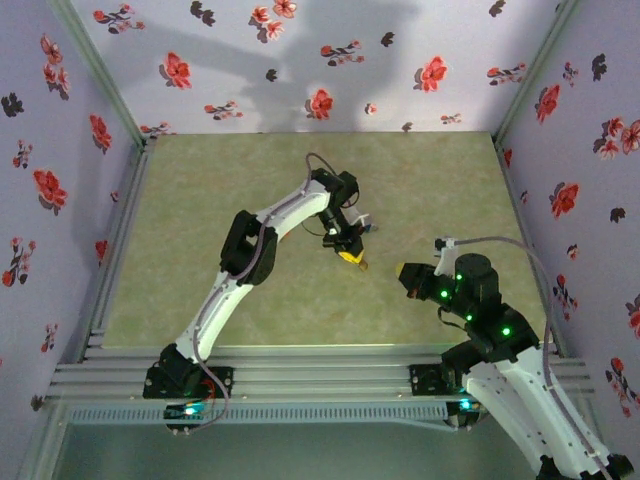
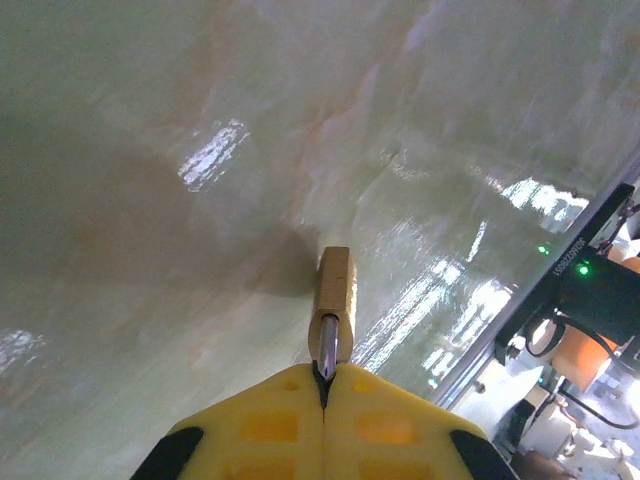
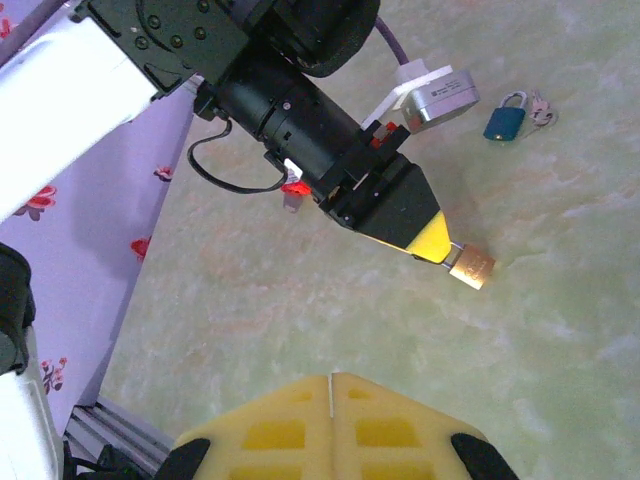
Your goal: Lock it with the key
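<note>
A brass padlock hangs just above the table, and my left gripper is shut on its steel shackle. The right wrist view shows this from the side: the left gripper points down to the right with the brass padlock at its tip. From above, the left gripper and brass padlock are mid-table. A key lies flat beside a blue padlock farther back. My right gripper is shut and empty, a short way from the brass padlock; from above, the right gripper sits to its right.
The pale green marbled tabletop is walled by floral panels on three sides. A metal rail runs along the near edge by the arm bases. The left arm's body and cable cross the upper part of the right wrist view.
</note>
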Available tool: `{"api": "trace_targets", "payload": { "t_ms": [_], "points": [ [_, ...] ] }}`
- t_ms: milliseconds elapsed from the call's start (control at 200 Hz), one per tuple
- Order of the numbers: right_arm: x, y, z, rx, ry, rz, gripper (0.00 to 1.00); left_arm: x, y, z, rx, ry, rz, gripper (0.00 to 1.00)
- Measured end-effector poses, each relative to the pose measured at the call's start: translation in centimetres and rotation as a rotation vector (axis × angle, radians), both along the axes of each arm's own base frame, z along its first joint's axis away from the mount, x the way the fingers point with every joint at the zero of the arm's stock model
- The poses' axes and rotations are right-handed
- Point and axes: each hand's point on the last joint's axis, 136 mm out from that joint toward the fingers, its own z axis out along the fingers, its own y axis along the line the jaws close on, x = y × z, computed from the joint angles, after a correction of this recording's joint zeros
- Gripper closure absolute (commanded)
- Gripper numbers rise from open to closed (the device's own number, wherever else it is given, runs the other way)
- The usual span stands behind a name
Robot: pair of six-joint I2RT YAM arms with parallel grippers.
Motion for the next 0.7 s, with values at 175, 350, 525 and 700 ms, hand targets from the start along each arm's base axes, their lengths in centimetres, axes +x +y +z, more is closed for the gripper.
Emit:
{"api": "trace_targets", "payload": {
  "t_ms": [175,350,525,700],
  "points": [
    [0.0,0.0,-0.3,0.000,0.007,0.002,1.00,0.0,0.0,-0.3,-0.007,0.025,-0.003,0.93],
    [-0.1,0.1,-0.9,-0.004,0.021,0.005,1.00,0.0,0.0,-0.7,-0.002,0.027,-0.008,0.82],
    [0.0,0.2,-1.2,-0.003,0.023,0.006,1.00,0.1,0.2,-2.1,0.027,0.028,-0.009,0.77],
    [0.0,0.4,-1.4,0.011,0.038,0.011,1.00,0.6,0.1,-1.9,0.026,0.011,-0.008,0.75]
  ]
}}
